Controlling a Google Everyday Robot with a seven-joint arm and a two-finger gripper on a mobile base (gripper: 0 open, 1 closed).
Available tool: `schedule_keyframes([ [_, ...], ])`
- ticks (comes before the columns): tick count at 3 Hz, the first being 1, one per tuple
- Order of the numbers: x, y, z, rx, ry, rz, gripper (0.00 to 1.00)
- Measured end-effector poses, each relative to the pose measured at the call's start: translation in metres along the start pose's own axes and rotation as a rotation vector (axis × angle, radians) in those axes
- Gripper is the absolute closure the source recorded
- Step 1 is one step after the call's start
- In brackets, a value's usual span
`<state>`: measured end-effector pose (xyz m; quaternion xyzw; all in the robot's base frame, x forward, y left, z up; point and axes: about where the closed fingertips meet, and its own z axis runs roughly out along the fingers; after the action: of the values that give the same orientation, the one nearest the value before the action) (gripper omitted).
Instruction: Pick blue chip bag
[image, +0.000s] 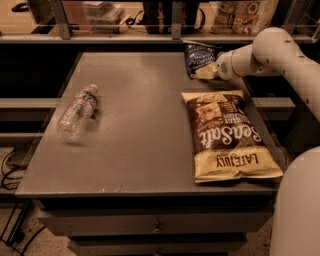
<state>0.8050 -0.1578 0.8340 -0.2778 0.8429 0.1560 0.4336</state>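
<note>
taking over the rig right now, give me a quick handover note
Gripper: at the far right of the table, against the lower edge of the blue chip bag; a firm grasp cannot be confirmed.
Blue chip bag: at the table's far edge, just behind the Sea Salt chip bag.
Water bottle: lying on the left side, out of the way.
Done: arm has reached the bag.
Left: confirm the grip, then lift the bag clear.

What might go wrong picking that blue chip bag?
The gripper is at the lower right corner of the blue chip bag; a grip that far off-centre may let the glossy bag slip. The bag sits by the far edge of the table, where a nudge could push it off.
</note>
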Motion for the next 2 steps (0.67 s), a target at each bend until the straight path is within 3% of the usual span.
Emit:
schedule_keyframes([
  [1, -0.0016, 0.0, -0.0011, 0.0, 0.0, 0.0, 1.0],
  [2, -0.0024, 0.0001, -0.0017, 0.0, 0.0, 0.0, 1.0],
])
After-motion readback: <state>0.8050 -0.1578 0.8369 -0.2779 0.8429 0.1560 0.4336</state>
